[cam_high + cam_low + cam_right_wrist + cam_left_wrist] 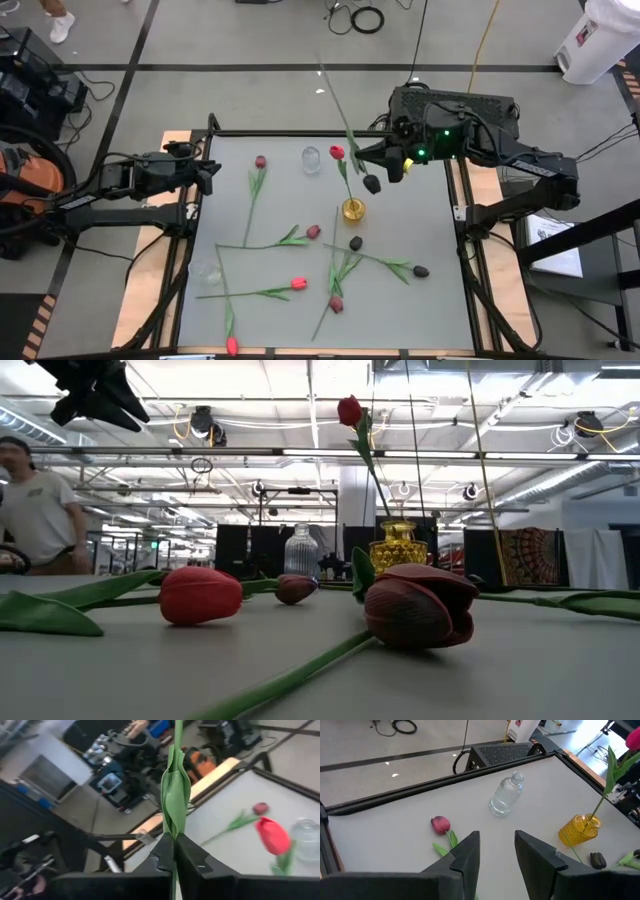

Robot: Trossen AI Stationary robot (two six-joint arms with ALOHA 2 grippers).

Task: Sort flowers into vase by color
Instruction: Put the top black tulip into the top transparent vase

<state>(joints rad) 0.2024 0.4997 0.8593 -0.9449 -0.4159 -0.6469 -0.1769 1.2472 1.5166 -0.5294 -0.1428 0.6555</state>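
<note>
The right claw [352, 140] was clamped shut on a dark-headed tulip [371, 184], its fingers [165, 854] pinching the folded leaf and stem, as the right wrist view showed. From above, that stem ran slantwise through the grip: the long bare end rose away toward the far edge of the bench [440, 290], while the black head hung nearer the middle, just beside the yellow vase [353, 209]. The yellow vase already carried one red tulip [337, 152], upright but leaning slightly. The clear vase [311, 159] stood empty near the far edge, between the two arms and a little to the left of the yellow one.

So the held flower lay head-down, with its stem end up and away from both vases; by my judgement, seating it would call for turning that long axis over first.

The left claw [210, 176] waited at the bench's left edge, fingers [465, 855] parted and holding nothing, a maroon tulip [260, 162] lying near it. The other flowers lay scattered across the near half of the bench.
</note>
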